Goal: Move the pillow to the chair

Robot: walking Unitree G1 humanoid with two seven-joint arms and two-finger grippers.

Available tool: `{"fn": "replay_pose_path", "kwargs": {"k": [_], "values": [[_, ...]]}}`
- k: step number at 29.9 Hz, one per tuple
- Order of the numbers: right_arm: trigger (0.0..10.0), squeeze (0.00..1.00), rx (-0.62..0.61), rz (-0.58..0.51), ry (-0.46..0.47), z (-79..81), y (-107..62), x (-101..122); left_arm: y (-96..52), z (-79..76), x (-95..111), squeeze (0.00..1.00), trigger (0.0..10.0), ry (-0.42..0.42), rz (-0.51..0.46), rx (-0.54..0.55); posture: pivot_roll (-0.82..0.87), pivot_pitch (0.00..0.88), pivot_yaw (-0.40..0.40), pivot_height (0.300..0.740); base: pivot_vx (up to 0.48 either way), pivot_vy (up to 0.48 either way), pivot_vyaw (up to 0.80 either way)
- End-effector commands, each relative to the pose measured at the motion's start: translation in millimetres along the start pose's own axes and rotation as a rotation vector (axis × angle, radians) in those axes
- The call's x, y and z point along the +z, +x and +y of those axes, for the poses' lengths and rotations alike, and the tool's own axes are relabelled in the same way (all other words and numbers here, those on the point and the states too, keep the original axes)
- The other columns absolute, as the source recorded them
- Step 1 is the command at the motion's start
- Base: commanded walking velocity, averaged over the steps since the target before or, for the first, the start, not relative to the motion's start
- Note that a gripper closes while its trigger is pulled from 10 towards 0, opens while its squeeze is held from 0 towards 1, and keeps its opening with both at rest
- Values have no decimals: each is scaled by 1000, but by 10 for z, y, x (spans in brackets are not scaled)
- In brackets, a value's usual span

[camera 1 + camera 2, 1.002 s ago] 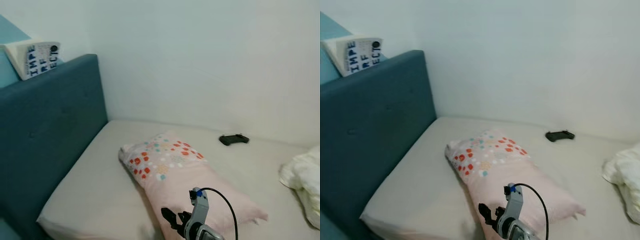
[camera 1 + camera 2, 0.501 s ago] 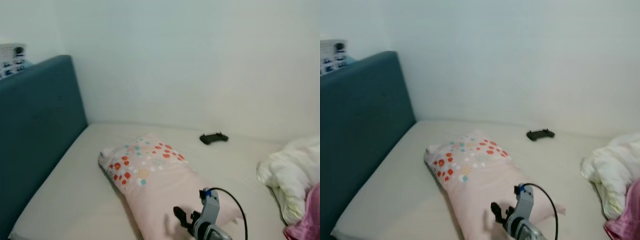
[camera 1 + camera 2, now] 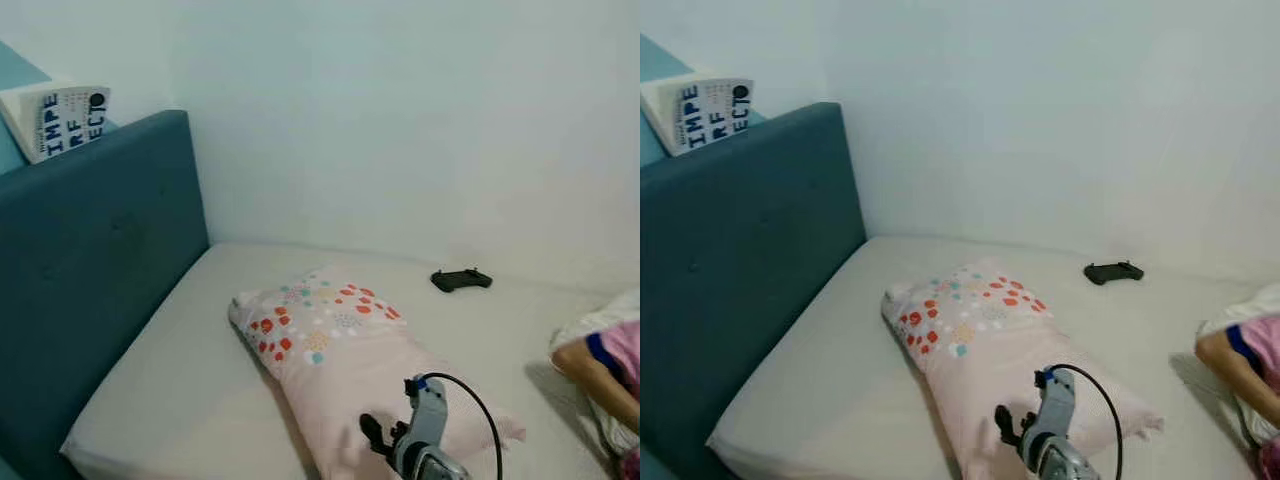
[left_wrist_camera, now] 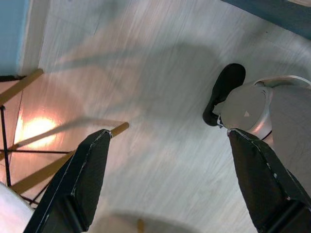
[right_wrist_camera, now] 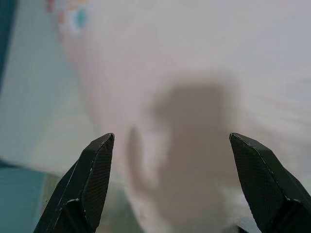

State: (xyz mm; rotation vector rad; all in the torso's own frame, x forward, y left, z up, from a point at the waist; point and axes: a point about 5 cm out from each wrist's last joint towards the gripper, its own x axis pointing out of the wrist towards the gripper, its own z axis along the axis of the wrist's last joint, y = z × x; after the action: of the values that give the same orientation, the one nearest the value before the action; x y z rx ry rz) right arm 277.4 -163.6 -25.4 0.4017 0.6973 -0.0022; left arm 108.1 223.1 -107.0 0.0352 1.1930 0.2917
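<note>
**Pillow on the bed, grasp not yet made**

We note the pillow [image 3: 345,365] lies flat on the mattress [image 3: 170,370], roughly mid-bed, well apart from the blue headboard [image 3: 95,280]. Nothing is lifted, and we cannot identify a chair for certain in these pictures; thin wooden legs [image 4: 26,85] over the floor in the left wrist view may belong to one, but we cannot confirm it. We judge the task is at its start: approach under way, with grasp, carry and placement all left to do.

Right gripper [image 5: 172,179] hovers just above the plain pink near end of the pillow, fingers spread wide, nothing between them; its shadow falls on the fabric. Left gripper [image 4: 177,179] hangs idle over the floor, fingers also apart.

Orientation: the pillow's long axis runs diagonally, from the far end nearer the headboard to the near end on our right. The dotted end points toward the headboard and wall; the plain end points toward us.

Also present: a black game controller [image 3: 461,280] near the wall, and a person's arm [image 3: 590,365] at the right edge.
</note>
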Motion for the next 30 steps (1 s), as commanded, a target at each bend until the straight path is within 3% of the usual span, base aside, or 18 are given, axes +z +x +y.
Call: {"fn": "replay_pose_path", "kwargs": {"k": [1, 3, 8, 10, 18, 19, 30], "values": [[10000, 0, -60, 26, 14, -85, -19, -43, -1, 14, -19, 0, 10000, 0, 5, 3, 11, 21, -69, 735, 0, 0, 0], [10000, 0, -90, 21, 70, -148, -31, -18, -2, 21, -27, 0, 10000, 1, 7, 4, 11, 27, -66, 725, 0, 0, 0], [10000, 0, -102, -5, 100, -197, -38, 54, -1, 42, -13, 0, 10000, -23, -4, 6, 6, 26, -62, 710, 0, 0, 0], [10000, 0, -126, -40, 113, -247, -44, 156, 8, 90, 175, 0, 10000, -135, -90, 9, 5, 29, -63, 690, 0, 0, 0], [10000, 0, -166, -68, 135, -318, -60, 238, 2, 122, 485, 0, 10000, -202, -222, -5, 5, 31, -63, 660, 0, 0, 0], [10000, 0, -180, -75, 186, -359, -73, 241, 2, 143, 520, 0, 10000, -186, -226, 10, 11, 33, -58, 650, 0, 0, 0], [10000, 0, -175, -150, 317, -455, -108, 343, 3, 233, 437, 0, 10000, -173, -205, 35, 17, 28, -39, 600, 0, 0, 0]]}}
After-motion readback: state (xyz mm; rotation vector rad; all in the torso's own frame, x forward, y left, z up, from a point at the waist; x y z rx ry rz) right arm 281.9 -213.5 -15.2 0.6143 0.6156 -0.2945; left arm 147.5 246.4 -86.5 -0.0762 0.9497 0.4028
